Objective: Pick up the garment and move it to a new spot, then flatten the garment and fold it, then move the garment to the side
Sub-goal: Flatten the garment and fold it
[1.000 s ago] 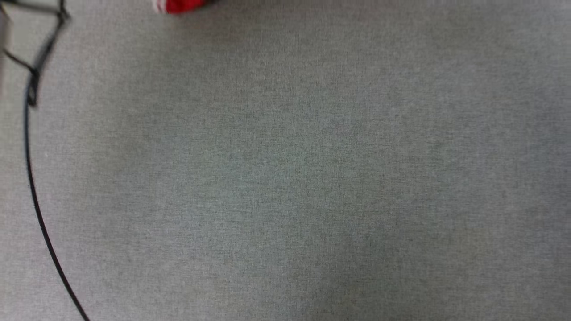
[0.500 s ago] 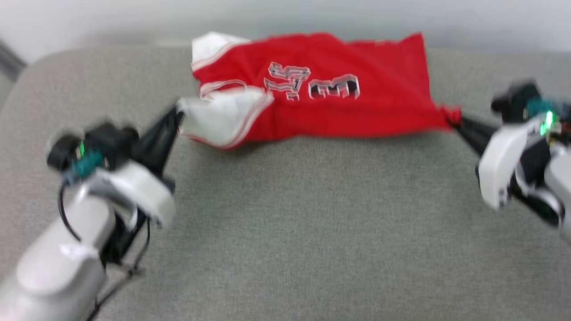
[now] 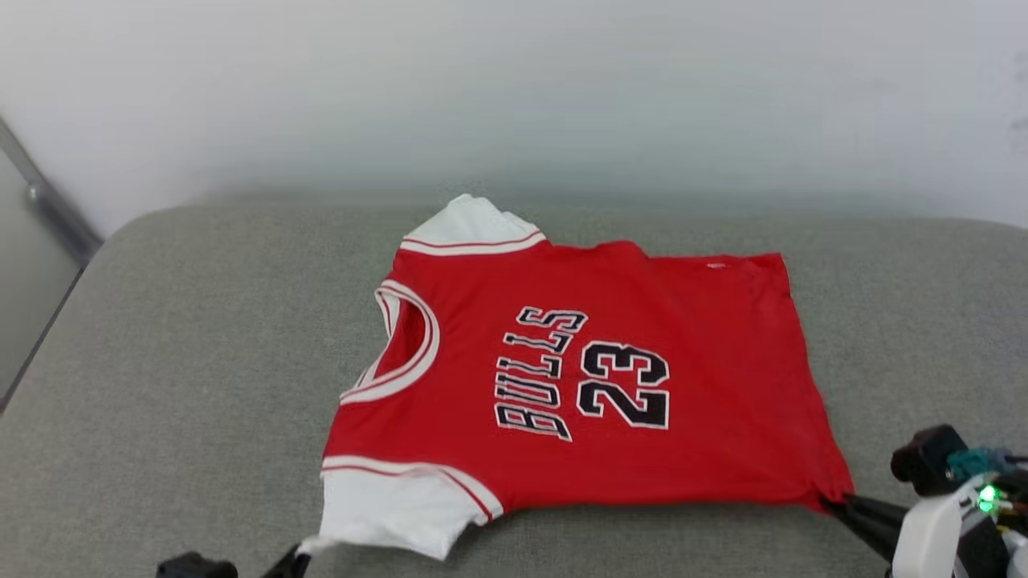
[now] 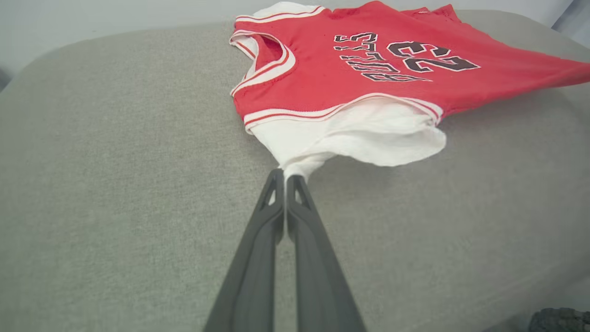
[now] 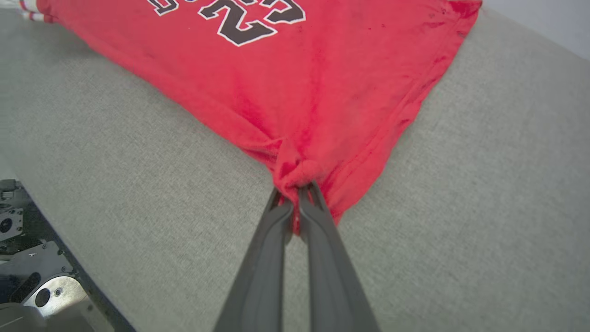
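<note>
L fingers (image 4: pixel 299 226) clenched on tip of the near white sleeve. R fingers (image 5: pixel 276 226) clenched on near hem corner, cloth bunched there. Shirt (image 3: pixel 562 361) lies beyond both, print up, spread mid-cushion (image 3: pixel 201 361) toward far edge. Long axis runs L–R: collar to L, hem to R. Near edge looks slightly lifted btw the grips. Prob. next: lower, let go, smooth out; each arm is nearest its own corner.
</note>
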